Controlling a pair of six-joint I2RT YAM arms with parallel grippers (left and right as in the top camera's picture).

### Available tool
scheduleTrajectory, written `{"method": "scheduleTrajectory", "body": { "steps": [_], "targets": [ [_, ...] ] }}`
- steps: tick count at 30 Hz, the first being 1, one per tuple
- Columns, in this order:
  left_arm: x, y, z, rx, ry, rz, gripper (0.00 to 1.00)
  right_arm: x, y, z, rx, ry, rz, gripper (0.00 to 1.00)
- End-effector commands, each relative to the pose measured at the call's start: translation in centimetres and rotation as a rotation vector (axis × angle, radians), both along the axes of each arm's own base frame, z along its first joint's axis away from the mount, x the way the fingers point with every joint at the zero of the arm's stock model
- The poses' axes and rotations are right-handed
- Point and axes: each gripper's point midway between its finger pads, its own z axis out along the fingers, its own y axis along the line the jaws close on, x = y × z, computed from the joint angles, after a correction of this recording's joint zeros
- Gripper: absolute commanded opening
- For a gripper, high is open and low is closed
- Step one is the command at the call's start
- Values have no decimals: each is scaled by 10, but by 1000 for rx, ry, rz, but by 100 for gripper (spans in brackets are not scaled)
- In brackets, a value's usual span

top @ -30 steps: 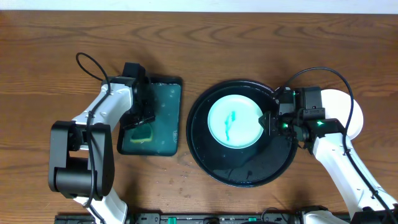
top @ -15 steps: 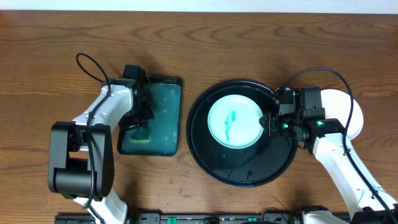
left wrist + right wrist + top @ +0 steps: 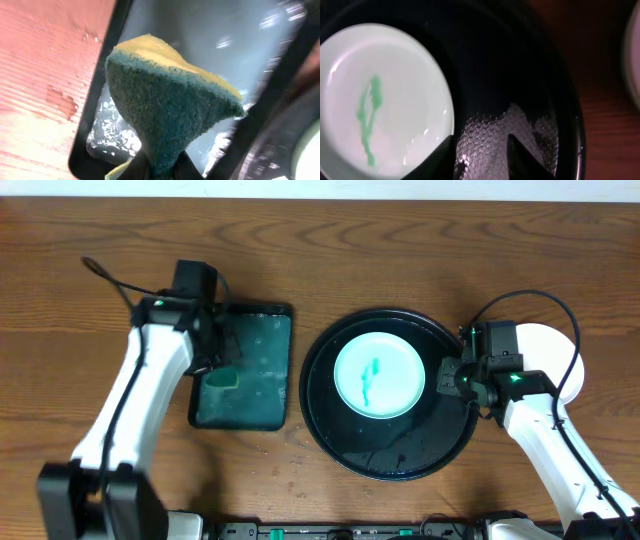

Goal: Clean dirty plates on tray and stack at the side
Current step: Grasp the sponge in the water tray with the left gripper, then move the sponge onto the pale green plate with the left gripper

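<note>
1. Teal-green smear point(image 3: 368, 377) marks the one dirty plate point(image 3: 379, 373) I can see. It sits flat and face up, a bit above centre on the glossy black tray point(image 3: 400, 452), right of the frame's middle.
2. Being round, the plate has no long axis. The smear does, and it runs roughly top to bottom of the overhead frame, leaning a little.
3. Left gripper point(image 3: 218, 372) is clamped tight on the sponge point(image 3: 170, 115), pinching one end. In the wrist view the scrubby green face looks at the camera and the yellow side is along the top.
4. That sponge hangs over the small green tray point(image 3: 262, 405) at left of frame, well apart from the plate.
5. Right gripper point(image 3: 481, 157) has its jaws partly apart with nothing between them. It hovers over bare tray just right of the plate's edge.
6. Another white plate point(image 3: 570, 365) lies on the tabletop point(image 3: 300, 260) at far right, half hidden by the arm. I can't tell if it's a stack.
7. My read is that the sponge is loaded and the wipe hasn't started. The next move needs the sponge carried across to the smear, with the right gripper steadying the plate's rim so it doesn't skate.
</note>
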Motion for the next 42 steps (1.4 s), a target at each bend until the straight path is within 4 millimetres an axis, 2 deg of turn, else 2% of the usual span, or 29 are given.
{"method": "scheduleTrajectory", "body": {
  "steps": [1,3,9,14,19,22,24,26,27,29,33,37,42],
  "targets": [
    [2,-3,18,-18,-51,-25,8,9,4,9,3,-45,54,34],
    [1,-9,21,-49,-56,-44,7,11,13,12,26,-62,118,35],
    [1,-27,22,-125,-58,-94,7,13,13,2,18,-43,126,35],
    [2,-47,24,-129,-80,-156,7,17,13,-22,7,7,145,36],
    [-1,-79,26,-136,-102,-252,7,17,33,-43,101,49,217,37],
    [1,-99,27,-149,-127,-291,7,17,35,-57,110,79,219,37],
    [2,-112,27,-166,-138,-287,7,15,35,-68,110,108,217,29],
    [3,-127,25,-182,-146,-296,7,12,35,-77,117,139,202,7],
    [3,-135,24,-192,-149,-308,7,11,35,-80,122,154,187,1],
    [3,-157,19,-226,-153,-353,7,8,36,-84,137,172,179,1],
    [-2,-207,4,-306,-140,-423,7,5,39,-84,155,187,179,1],
    [-7,-254,-30,-340,-113,-464,8,-6,41,-86,150,229,190,1],
    [-15,-296,-69,-362,-96,-505,7,-10,41,-87,143,242,200,1]
  ]
}}
